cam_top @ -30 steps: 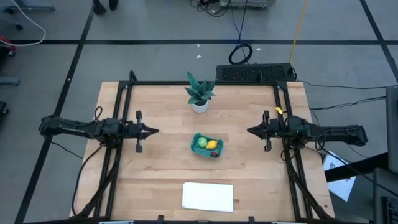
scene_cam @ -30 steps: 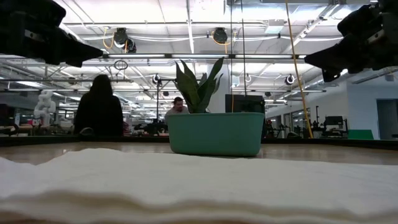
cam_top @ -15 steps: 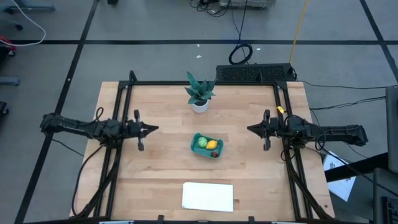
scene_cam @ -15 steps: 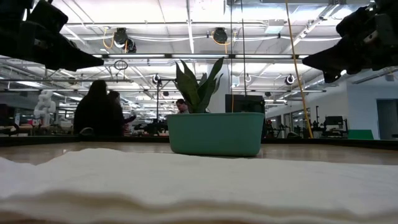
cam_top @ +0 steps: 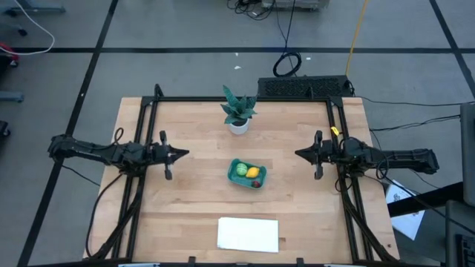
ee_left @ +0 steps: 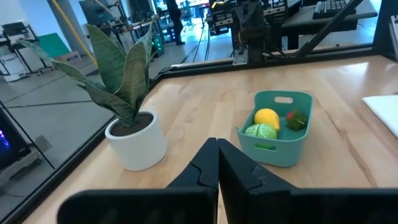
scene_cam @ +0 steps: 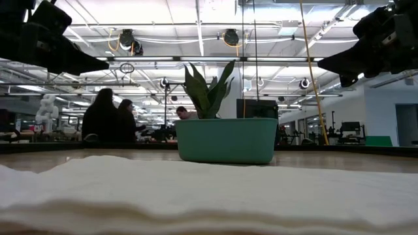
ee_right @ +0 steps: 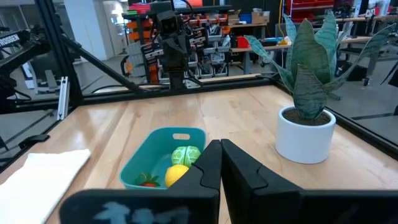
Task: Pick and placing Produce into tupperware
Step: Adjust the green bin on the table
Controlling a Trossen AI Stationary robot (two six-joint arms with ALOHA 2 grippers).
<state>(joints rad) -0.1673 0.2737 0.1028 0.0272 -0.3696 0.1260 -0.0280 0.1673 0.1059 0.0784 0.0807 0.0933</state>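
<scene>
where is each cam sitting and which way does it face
High: overhead, straight down; both arms flank the tupperware.
Low: table height, level past the white sheet; arms overhead.
Left wrist: behind the shut left gripper, facing the tupperware.
Right wrist: behind the shut right gripper, facing it too.
All share the potted plant.

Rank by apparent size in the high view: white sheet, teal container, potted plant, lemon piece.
1. white sheet, clearly largest.
2-3. potted plant and teal container: footprints look alike from above, so no ranking between them.
4. lemon piece, smallest, lying inside the container.
</scene>
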